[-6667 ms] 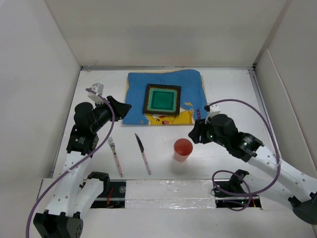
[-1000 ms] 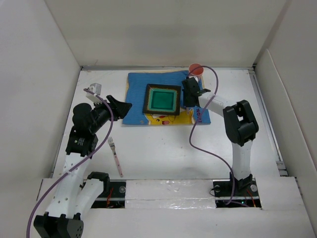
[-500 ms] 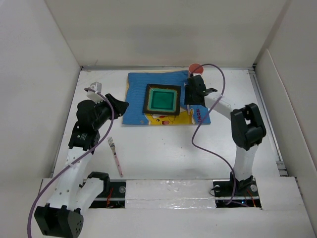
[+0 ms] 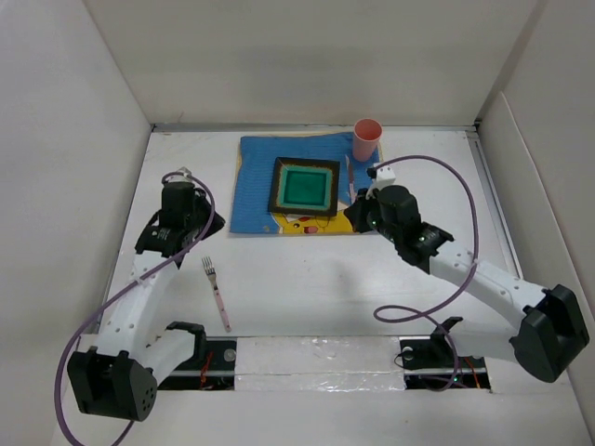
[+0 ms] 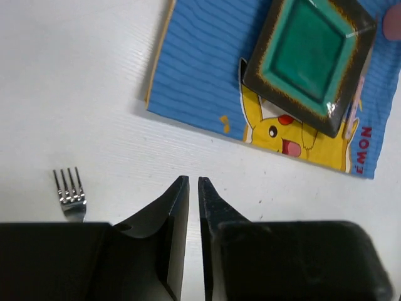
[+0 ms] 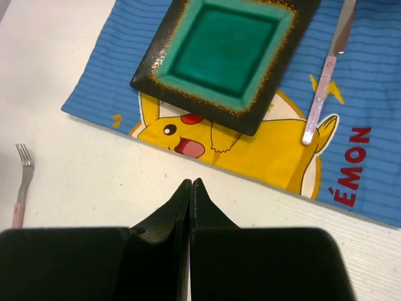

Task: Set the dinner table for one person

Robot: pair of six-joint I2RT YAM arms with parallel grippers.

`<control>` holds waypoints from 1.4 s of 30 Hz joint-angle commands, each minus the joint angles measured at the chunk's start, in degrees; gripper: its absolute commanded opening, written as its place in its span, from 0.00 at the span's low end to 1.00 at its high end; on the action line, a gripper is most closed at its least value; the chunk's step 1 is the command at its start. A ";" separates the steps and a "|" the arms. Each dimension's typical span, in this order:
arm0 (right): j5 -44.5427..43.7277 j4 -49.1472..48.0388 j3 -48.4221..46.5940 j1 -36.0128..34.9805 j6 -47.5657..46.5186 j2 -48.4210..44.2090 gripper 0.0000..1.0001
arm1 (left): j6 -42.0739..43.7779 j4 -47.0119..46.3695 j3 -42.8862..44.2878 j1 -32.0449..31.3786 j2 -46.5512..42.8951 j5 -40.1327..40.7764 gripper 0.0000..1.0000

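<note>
The dinner table point(image 4: 307, 269) is a white tabletop. On it lies a blue cartoon placemat point(image 4: 256, 181) bearing a green square plate point(image 4: 304, 186). A pink-handled knife point(image 4: 350, 177) lies on the mat right of the plate, and a pink cup point(image 4: 366, 139) stands upright at the mat's far right corner. A fork point(image 4: 216, 293) lies on bare table at the near left. My right gripper point(image 6: 190, 182) hovers shut and empty over the mat's near edge point(image 4: 355, 218). My left gripper point(image 5: 193, 180) hangs over bare table left of the mat, down to a thin slit, holding nothing.
White panels wall the table at the back and both sides. A taped strip point(image 4: 316, 358) runs along the near edge between the arm bases. A purple cable point(image 4: 446, 279) loops over the table by the right arm.
My right arm drew back from the cup toward the mat's near edge and shut its jaws. The cup stands free. My left gripper narrowed and turned downward. Earlier, knife and cup lay off the mat.
</note>
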State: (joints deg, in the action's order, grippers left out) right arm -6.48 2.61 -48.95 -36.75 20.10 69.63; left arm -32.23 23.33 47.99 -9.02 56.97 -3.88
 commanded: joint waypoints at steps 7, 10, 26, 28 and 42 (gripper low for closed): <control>0.81 -6.31 -0.61 -11.03 -2.51 6.03 0.00 | -0.82 11.26 6.77 1.29 -7.49 6.95 0.26; -2.74 -5.16 -1.76 -11.85 -2.96 7.10 0.00 | -2.39 17.61 5.89 1.90 -4.86 8.88 0.27; -7.67 -3.67 0.69 -9.05 -2.78 1.83 0.08 | -6.01 29.32 -0.96 -0.03 15.00 8.89 0.44; -7.58 -3.49 0.70 -9.04 -2.78 1.83 0.08 | -5.83 29.31 -0.97 -0.56 16.76 8.28 0.46; -5.56 -4.01 3.33 -4.12 -1.73 -4.66 0.11 | -5.47 21.14 -2.20 -1.26 22.39 4.67 0.50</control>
State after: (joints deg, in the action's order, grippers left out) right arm -12.80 0.97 -46.17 -41.85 17.98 67.75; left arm -36.99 45.84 46.44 -9.65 79.00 1.89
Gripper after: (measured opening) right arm 0.101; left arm 0.510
